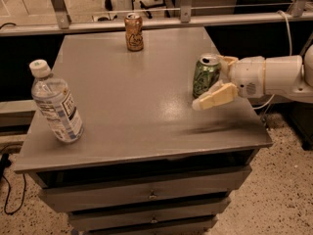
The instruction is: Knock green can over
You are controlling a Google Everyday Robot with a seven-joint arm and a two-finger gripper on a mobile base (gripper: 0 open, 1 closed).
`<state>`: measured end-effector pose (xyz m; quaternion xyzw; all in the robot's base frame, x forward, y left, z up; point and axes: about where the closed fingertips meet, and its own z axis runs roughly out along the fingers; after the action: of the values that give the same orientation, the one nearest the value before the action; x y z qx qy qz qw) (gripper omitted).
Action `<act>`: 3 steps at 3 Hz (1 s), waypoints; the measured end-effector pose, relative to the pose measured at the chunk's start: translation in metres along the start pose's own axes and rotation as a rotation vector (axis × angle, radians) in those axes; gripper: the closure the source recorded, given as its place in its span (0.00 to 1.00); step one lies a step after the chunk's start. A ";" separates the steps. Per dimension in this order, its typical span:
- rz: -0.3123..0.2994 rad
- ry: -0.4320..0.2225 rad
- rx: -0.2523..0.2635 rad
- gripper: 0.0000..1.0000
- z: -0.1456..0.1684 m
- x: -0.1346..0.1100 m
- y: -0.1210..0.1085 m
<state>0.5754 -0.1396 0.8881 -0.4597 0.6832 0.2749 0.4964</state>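
The green can (204, 77) stands upright on the right side of the grey cabinet top (137, 97). It is shiny green with a silver top and pull-tab. My gripper (210, 82) reaches in from the right on a white arm (274, 77). It is open, with one cream finger (215, 97) just in front of the can's base and the other (227, 61) beside its top at the right. The fingers are right at the can; I cannot tell if they touch it.
An orange-gold can (133, 32) stands at the back edge. A clear water bottle with a white cap (55, 103) stands tilted at the front left. Drawers (146, 195) are below, a metal rail (146, 21) behind, speckled floor to the right.
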 end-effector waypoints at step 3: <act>-0.058 -0.197 -0.105 0.00 0.061 -0.089 0.041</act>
<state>0.5723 -0.0397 0.9456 -0.4757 0.6021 0.3394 0.5440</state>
